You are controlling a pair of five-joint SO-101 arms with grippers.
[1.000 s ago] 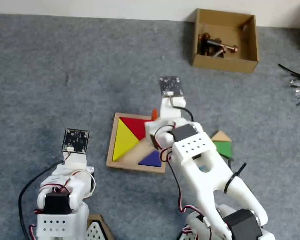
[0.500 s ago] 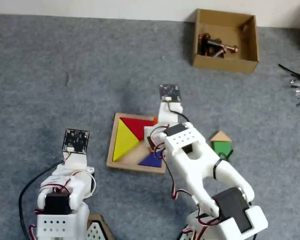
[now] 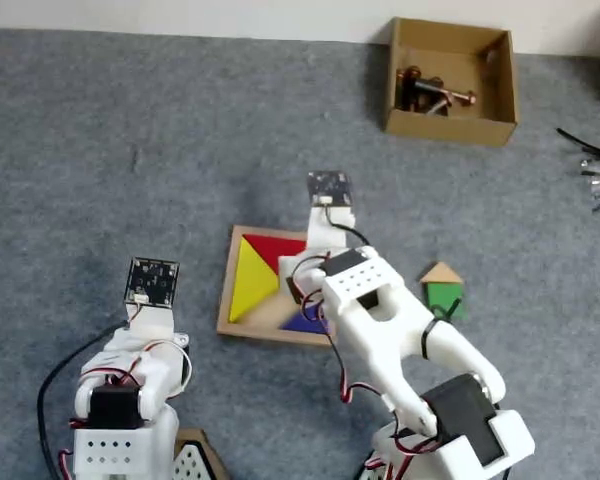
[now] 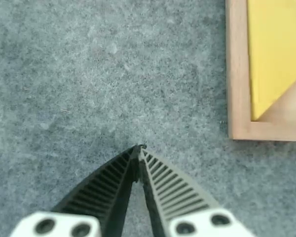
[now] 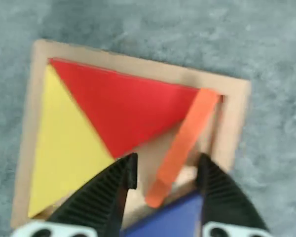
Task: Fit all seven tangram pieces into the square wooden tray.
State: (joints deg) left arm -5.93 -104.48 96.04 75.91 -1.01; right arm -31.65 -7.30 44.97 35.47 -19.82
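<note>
The right hand [image 5: 167, 173] hangs open over the square wooden tray [image 5: 138, 61] at mid-desk. Its ribbed black fingers [image 5: 123, 177] stand either side of a flat orange piece [image 5: 185, 143] tilted on edge. A smooth red triangle [image 5: 123, 108] and a yellow triangle [image 5: 64, 143] lie flat inside. The left hand [image 4: 139, 150] is closed above the grey felt desk [image 4: 89, 74], left of the tray's near corner.
</note>
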